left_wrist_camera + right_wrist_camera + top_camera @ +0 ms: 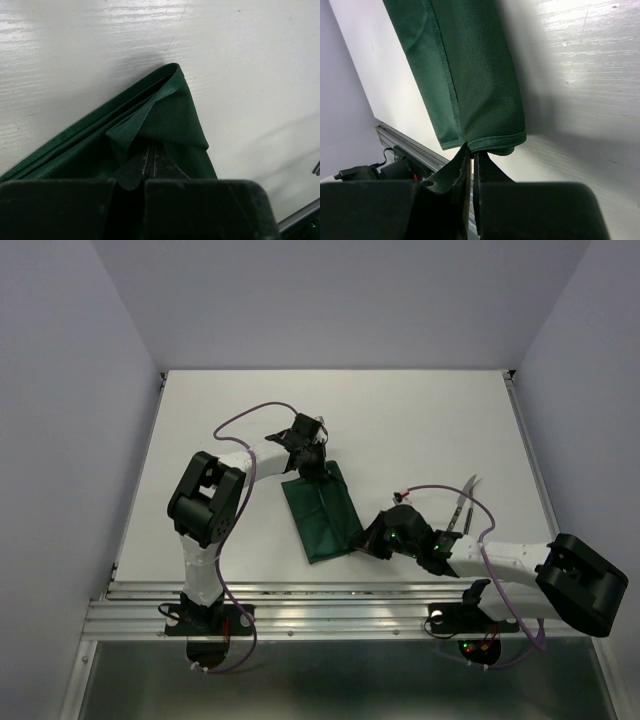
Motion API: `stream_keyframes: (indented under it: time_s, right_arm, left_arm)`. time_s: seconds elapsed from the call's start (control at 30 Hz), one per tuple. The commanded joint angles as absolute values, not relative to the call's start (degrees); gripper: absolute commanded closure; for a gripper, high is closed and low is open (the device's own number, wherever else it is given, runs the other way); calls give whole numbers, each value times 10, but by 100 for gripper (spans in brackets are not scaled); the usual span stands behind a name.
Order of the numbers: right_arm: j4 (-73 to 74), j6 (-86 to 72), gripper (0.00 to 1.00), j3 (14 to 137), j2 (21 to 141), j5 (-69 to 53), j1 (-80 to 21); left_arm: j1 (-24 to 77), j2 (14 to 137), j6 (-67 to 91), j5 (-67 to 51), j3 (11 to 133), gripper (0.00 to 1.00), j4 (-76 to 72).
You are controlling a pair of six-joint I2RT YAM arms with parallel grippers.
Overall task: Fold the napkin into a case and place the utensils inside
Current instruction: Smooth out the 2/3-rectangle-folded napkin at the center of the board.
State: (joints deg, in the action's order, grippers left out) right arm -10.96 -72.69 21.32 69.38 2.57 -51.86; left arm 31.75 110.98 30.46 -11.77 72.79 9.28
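step in hand: folding. napkin (322, 517) lies as fairly wide rectangle at table (200, 420) middle. left gripper (150, 156) closed tight, pinches far corner layer. right gripper (472, 156) closed, nips near hem. utensils (461, 504) apart at right, not yet inside. next move probably needs both ends carried evenly.

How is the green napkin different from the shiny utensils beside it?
The napkin is dark green, wide and folded; the utensils are thin and silvery. The napkin is pinched at its ends by the left gripper and the right gripper; no gripper holds the utensils. Both rest on the white table.
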Motion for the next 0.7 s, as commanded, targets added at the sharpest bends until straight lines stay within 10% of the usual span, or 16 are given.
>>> stream_keyframes:
  time_s: [0.0,0.33,0.5,0.67]
  right_arm:
    - [-141,-729,94,222,716,20,-527]
    - [-164,-758,92,209,766,20,-527]
    - [-153,-759,63,210,761,23,-527]
    - [-82,-727,54,221,712,18,-527]
  left_arm:
    - [313,1109,296,-113,751,100,98]
    - [313,1104,296,-118,748,100,98]
    - [314,1075,298,-119,739,100,97]
    - [313,1092,292,-113,750,100,106]
